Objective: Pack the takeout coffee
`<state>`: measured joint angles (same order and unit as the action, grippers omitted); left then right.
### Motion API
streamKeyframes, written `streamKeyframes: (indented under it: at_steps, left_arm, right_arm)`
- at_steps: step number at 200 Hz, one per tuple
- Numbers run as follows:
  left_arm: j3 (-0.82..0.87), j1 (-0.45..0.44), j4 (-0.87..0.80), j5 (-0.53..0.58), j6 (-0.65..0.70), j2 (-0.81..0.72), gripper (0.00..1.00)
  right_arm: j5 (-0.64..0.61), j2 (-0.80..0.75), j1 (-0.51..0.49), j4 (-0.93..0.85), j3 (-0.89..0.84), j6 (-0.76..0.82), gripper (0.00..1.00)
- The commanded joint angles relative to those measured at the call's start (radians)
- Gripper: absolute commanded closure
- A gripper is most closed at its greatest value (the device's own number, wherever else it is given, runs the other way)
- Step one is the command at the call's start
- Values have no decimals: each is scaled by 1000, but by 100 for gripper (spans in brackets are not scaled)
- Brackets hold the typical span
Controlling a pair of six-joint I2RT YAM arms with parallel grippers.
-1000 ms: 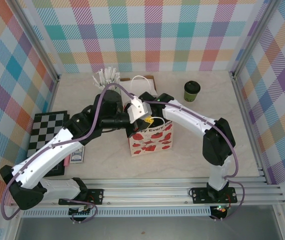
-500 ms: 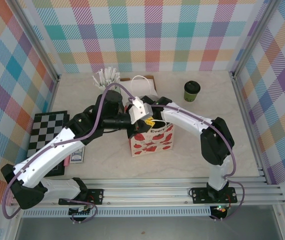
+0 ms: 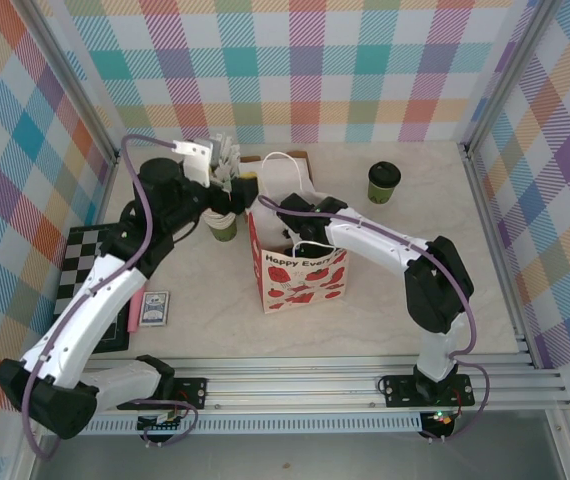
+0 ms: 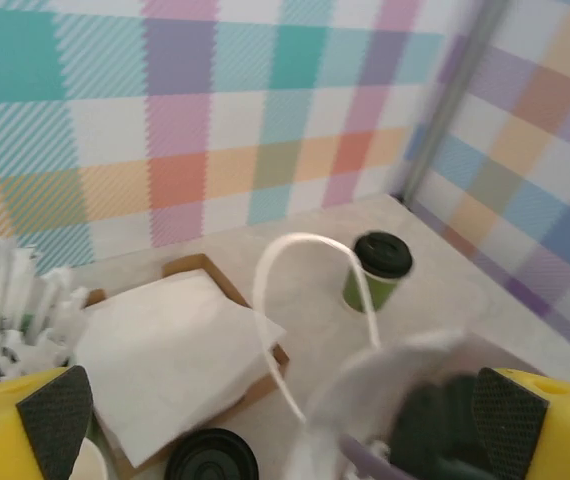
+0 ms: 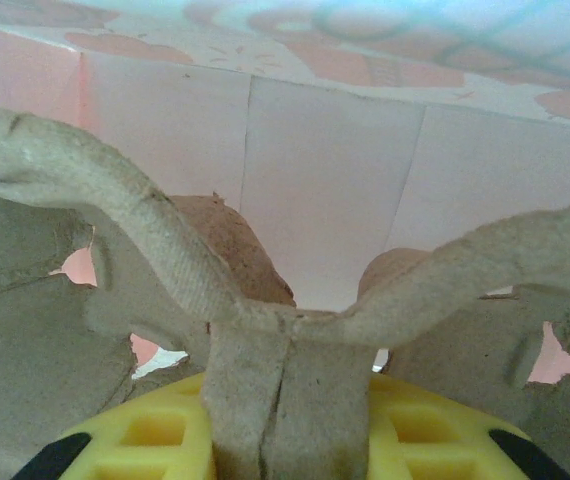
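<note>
We note L jaws open, empty, R jaws inside bag (image 3: 305, 282) gripping carrier (image 5: 250, 400), coffee (image 3: 384, 183) upright rear-right of bag.

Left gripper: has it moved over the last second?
Yes. The left gripper has pulled away from the paper bag, leftward and back toward the straws.

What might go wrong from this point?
1. The right hand is shut on the carrier inside the bag. Lifting out without letting go may drag or tip the bag.
2. The bag's handle loops up beside the open left hand and might snag it on the way to the coffee.
</note>
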<state>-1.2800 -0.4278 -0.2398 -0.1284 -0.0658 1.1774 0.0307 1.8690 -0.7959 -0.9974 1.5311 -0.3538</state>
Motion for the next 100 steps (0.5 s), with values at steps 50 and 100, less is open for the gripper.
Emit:
streamKeyframes:
  at_steps: [50, 100]
  left_arm:
    - [-243, 61, -127, -222, -65, 311, 13]
    - [-367, 62, -148, -360, -69, 457, 54]
  right_arm:
    - [21, -36, -11, 14, -11, 22, 82]
    - [20, -44, -12, 13, -23, 10, 82]
